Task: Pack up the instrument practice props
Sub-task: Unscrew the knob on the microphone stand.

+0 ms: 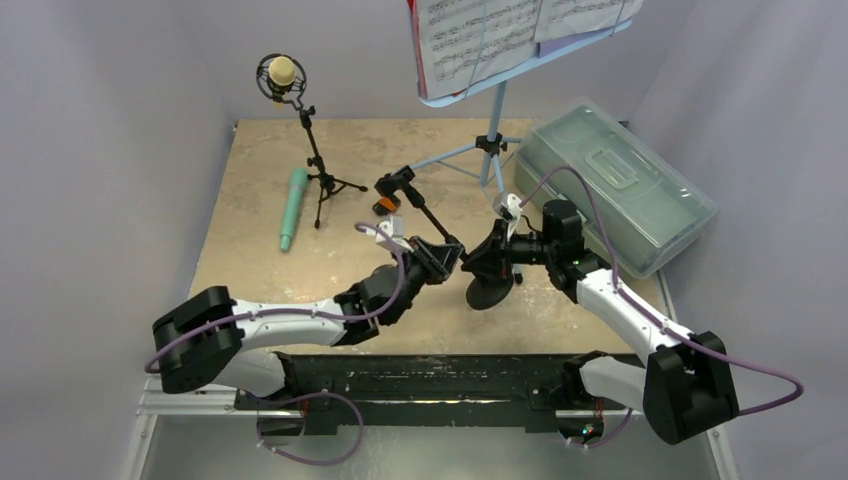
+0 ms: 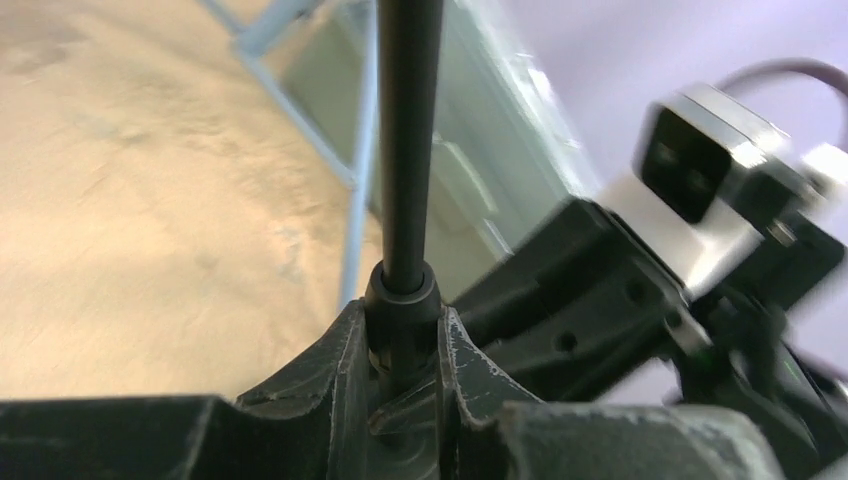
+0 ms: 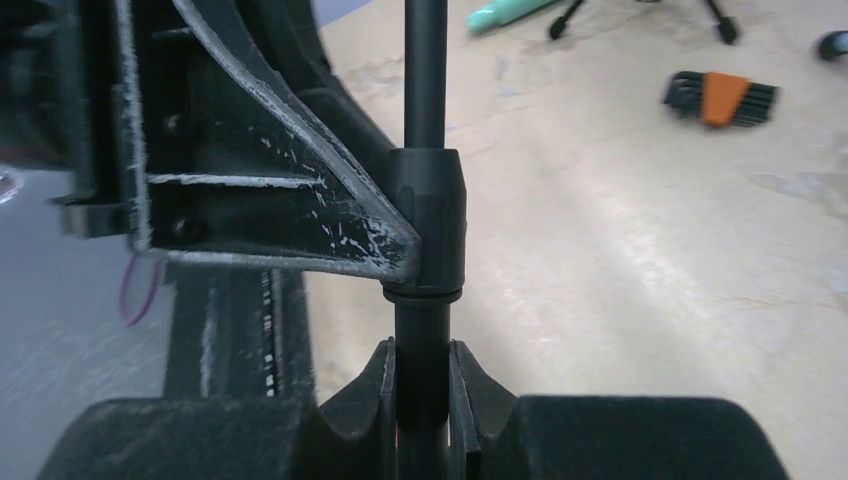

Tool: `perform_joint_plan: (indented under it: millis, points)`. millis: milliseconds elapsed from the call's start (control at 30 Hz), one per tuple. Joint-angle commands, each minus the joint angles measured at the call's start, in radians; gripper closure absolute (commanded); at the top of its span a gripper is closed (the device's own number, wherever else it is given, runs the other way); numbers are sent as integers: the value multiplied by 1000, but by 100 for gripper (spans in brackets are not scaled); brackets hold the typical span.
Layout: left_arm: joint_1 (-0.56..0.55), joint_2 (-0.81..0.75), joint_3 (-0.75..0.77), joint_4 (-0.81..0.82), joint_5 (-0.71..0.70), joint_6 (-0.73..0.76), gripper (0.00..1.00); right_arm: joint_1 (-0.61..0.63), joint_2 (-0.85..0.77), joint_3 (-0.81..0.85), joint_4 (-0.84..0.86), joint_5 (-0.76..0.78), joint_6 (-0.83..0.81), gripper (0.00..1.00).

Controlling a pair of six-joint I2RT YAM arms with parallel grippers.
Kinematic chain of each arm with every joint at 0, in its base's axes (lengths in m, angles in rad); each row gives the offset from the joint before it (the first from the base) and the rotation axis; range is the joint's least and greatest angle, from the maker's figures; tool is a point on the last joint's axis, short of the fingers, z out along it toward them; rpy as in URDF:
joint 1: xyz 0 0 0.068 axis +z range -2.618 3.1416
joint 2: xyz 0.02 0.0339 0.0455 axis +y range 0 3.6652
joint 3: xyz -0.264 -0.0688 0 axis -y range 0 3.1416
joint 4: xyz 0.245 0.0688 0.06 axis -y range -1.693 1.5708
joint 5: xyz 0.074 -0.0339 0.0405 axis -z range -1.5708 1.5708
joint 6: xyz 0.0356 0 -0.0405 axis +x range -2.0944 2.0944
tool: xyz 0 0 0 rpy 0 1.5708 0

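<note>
While left claw [image 1: 445, 257] and right claw [image 1: 493, 257] each clamp the round-base pole [image 1: 425, 212], a plastic box [image 1: 620, 185] (lid shut) stands nearby.

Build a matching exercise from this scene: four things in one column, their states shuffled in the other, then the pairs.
1. teal microphone
2. beige microphone
3. round-base pole
4. translucent plastic box

A. held by left gripper and right gripper
B. lid shut
C. lying flat on table
D. mounted on black tripod

Pairs: 1-C, 2-D, 3-A, 4-B

Black pole [image 1: 428, 214], teal microphone [image 1: 293, 207]
</note>
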Motion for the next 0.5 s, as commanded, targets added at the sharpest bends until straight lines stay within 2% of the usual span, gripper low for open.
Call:
perform_joint_plan:
  millis: [0,33,67,133,367,467]
  points:
    - [-62,-68,399,-988,-447,-447,100,-8,-15,14,-12,212,-12,100]
    - [-63,-36,462,-1135,-465,-523,100,-8,-13,15,-12,235,-6,100]
    - [-64,-14,509,-1211,-467,-568,100,-7,-12,14,-9,249,-1,100]
    - [-71,17,557,-1248,-448,-581,100,-7,-12,12,-4,259,7,100]
    - [-79,33,568,-1179,-404,-488,99,-9,-13,13,6,230,41,100]
    - [-79,-21,494,-1045,-363,-343,80,-8,-10,14,11,200,56,100]
